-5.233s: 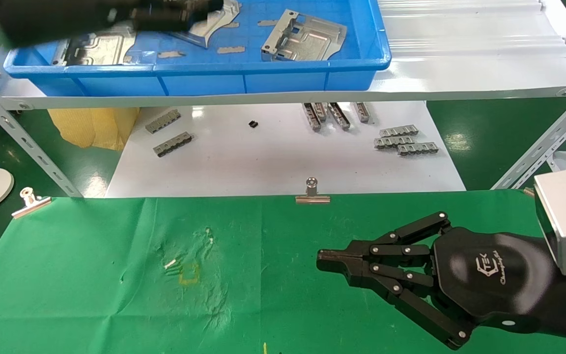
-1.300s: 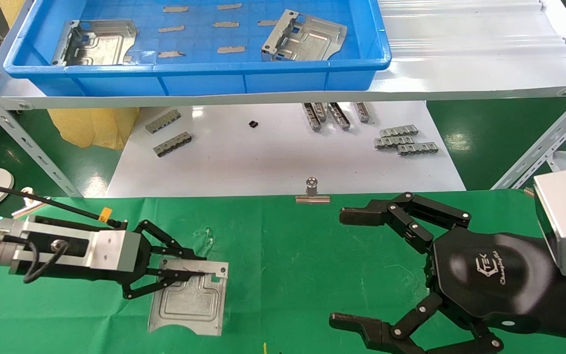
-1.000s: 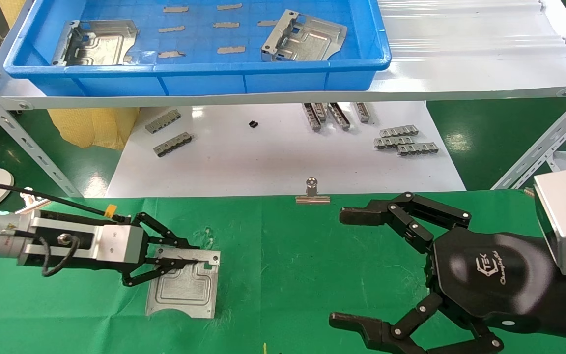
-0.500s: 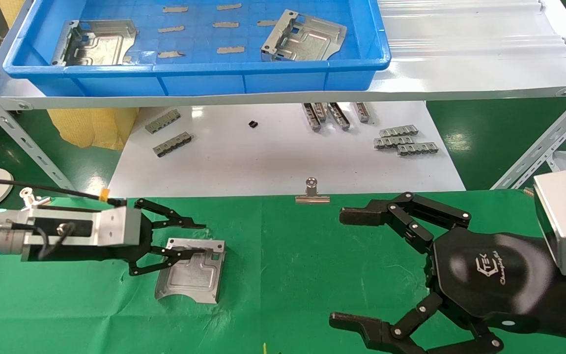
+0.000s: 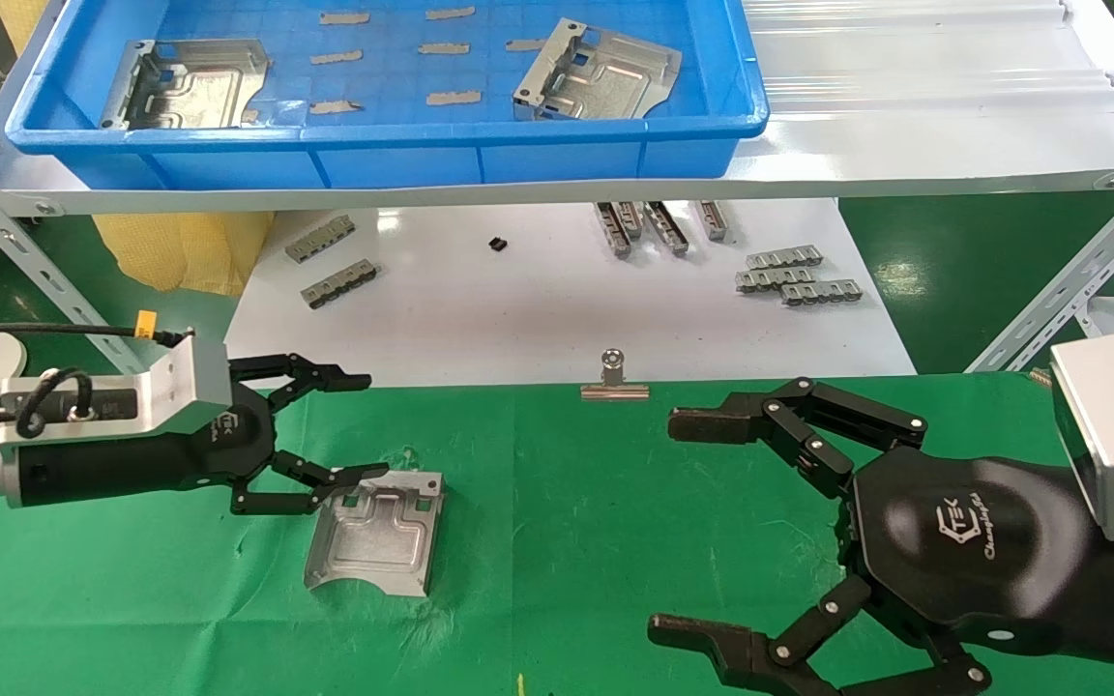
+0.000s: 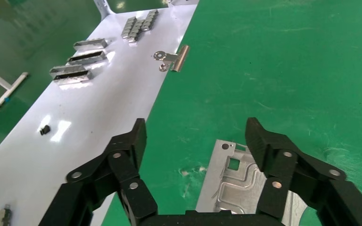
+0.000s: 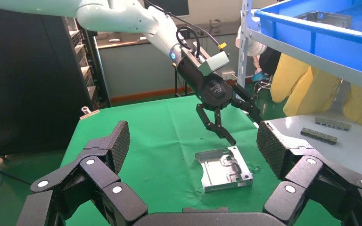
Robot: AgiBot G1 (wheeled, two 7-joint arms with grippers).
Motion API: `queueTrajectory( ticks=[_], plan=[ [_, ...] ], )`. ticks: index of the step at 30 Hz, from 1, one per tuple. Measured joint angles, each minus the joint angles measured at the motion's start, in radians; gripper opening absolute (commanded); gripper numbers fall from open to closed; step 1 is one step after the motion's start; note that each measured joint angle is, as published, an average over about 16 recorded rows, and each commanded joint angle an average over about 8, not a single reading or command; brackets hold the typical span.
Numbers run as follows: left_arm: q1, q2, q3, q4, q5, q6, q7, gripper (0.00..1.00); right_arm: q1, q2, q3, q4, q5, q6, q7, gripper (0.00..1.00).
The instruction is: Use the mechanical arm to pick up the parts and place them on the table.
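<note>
one part [image 5: 375,529] lies flat on the green bench [image 5: 557,541], a little to the near left of the binder clip [image 5: 614,378] at the bench's far edge. the left hand [image 5: 354,425] hangs just left of that part with its fingers spread wide and nothing between them; the lower fingertip sits over the part's far-left corner, and whether it touches the metal cannot be told. the right hand [image 5: 688,527] rests to the near right of the clip, also wide open and empty.

by the look of it, the set-down of this part is done and the release is just finishing. two more parts [image 5: 191,83] remain in the blue bin [image 5: 383,145] on the shelf beyond the clip. the next move likely calls for the left hand to clear the placed part without dragging it, then reach up into the bin and close on a raised flange.
</note>
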Motion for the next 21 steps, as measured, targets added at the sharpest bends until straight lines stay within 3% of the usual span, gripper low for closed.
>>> queueTrajectory(
  ticks=[9,21],
  plan=[
    [0.041,-0.024,-0.030,-0.090,-0.022,-0.007,-0.058,1.00,0.000,0.000,0.000,0.000,0.000,0.000,0.000,1.00],
    [0.156,-0.091,-0.119,-0.331,-0.090,-0.025,-0.222,1.00,0.000,0.000,0.000,0.000,0.000,0.000,0.000,1.00]
  ],
)
